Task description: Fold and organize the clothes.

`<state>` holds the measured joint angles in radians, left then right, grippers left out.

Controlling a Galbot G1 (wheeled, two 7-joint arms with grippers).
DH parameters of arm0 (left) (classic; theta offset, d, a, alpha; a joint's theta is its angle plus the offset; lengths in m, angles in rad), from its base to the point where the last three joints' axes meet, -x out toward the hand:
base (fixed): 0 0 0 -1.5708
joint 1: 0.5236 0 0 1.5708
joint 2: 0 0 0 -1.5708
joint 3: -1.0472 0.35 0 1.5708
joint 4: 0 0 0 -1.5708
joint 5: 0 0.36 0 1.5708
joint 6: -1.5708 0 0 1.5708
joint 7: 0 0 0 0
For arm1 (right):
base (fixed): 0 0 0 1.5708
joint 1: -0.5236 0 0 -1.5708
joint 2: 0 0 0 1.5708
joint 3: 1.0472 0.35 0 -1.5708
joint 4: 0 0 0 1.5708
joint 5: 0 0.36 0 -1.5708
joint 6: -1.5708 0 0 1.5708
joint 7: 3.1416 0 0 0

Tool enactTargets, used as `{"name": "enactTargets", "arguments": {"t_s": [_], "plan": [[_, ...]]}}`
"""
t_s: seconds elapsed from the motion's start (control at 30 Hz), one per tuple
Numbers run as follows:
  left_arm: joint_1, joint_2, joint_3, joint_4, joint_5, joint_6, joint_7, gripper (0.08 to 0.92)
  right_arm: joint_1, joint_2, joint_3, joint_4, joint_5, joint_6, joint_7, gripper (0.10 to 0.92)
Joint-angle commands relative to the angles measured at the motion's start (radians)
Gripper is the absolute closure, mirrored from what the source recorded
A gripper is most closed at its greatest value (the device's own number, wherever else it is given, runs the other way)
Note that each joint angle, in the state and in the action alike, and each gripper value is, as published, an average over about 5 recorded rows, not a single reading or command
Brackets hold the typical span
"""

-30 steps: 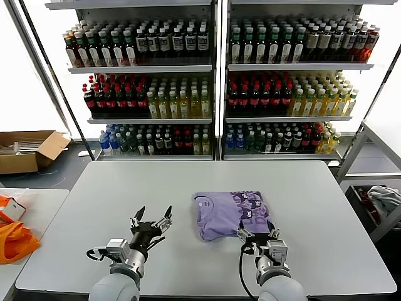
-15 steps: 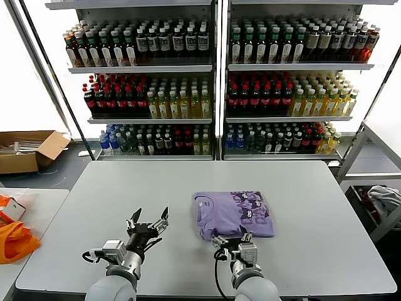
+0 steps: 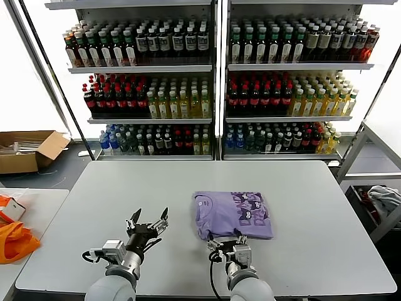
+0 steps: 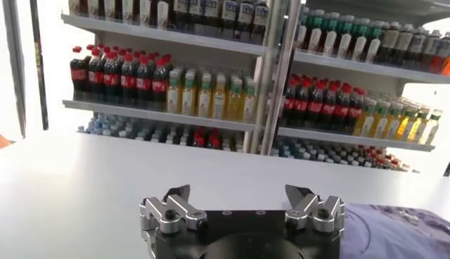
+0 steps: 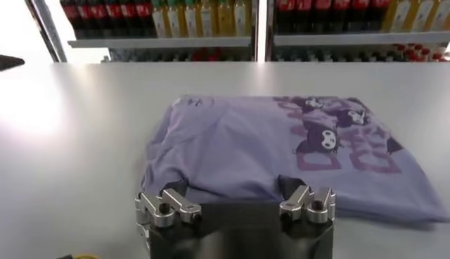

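- Right gripper (image 3: 227,242) is moving at the near edge of the folded T-shirt (image 3: 233,214), fingers spread apart with nothing between them. From the right wrist view the fingertips (image 5: 293,185) sit right at the shirt's near hem; can't tell if they actually touch the fabric.
- Shirt itself is a lavender bundle, roughly rectangular, lying flat on the grey table (image 3: 326,207) a bit right of centre. Dark purple print faces up on its right half, small white neck label at the far left corner.
- Plenty of bare tabletop all round it: a wide strip to the far edge, open surface out to the right edge, and a big clear stretch on the left.
- Left gripper (image 3: 148,224) hovers over that left stretch, well apart from the shirt, jaws wide open and empty, pointing toward the drink shelves (image 3: 213,81).
- Both forearms come in low from the near table edge.
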<state>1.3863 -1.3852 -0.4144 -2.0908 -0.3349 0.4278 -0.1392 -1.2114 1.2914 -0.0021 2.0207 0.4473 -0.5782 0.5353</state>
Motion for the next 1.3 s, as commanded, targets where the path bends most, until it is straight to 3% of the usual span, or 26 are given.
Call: {"name": "enactTargets", "arguments": {"t_s": [0.03, 0.7, 1.3], "plan": [[0.003, 0.0, -0.001, -0.004, -0.001, 0.003, 0.0, 0.177, 0.043, -0.033, 0.079, 0.131, 0.051, -0.001, -0.011, 0.203], [0.027, -0.002, -0.026, -0.012, -0.002, 0.006, 0.003, 0.177, 0.327, 0.102, -0.007, -0.381, -0.112, 0.082, -0.111, 0.203], [0.005, 0.005, -0.032, 0.012, -0.012, 0.01, 0.004, 0.177, 0.272, 0.111, -0.041, -0.409, -0.091, 0.041, -0.105, 0.203]]}}
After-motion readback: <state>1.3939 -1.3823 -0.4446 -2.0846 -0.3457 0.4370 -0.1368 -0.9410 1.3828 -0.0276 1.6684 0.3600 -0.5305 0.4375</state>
